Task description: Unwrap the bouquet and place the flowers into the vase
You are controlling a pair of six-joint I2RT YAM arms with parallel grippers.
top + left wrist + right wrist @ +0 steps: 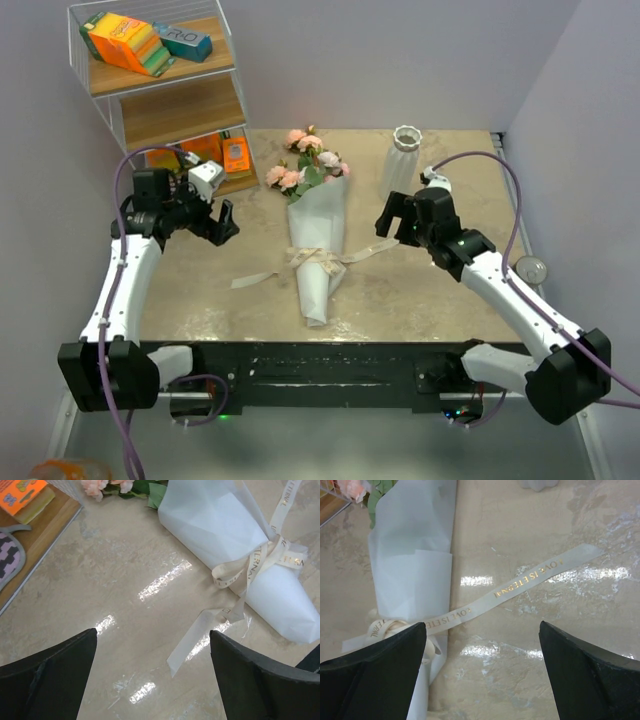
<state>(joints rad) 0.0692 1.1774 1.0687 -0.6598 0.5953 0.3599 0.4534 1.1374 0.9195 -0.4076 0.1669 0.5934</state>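
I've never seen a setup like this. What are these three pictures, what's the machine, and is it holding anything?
The overhead picture shows two robot arms bolted to a table's near edge. The left gripper and right gripper are two-finger claws, both open and empty. The other two pictures come from cameras on each wrist; the black shapes at the bottom are the fingers. On the table lies a bouquet in pale paper, tied with cream ribbon. A white vase stands beyond it; a shelf is at the far left.

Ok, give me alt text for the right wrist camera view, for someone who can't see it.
A cream ribbon with gold lettering trails across a beige table from the paper-wrapped bouquet lying at left. The right gripper hangs open above, its dark fingers framing the bottom corners.
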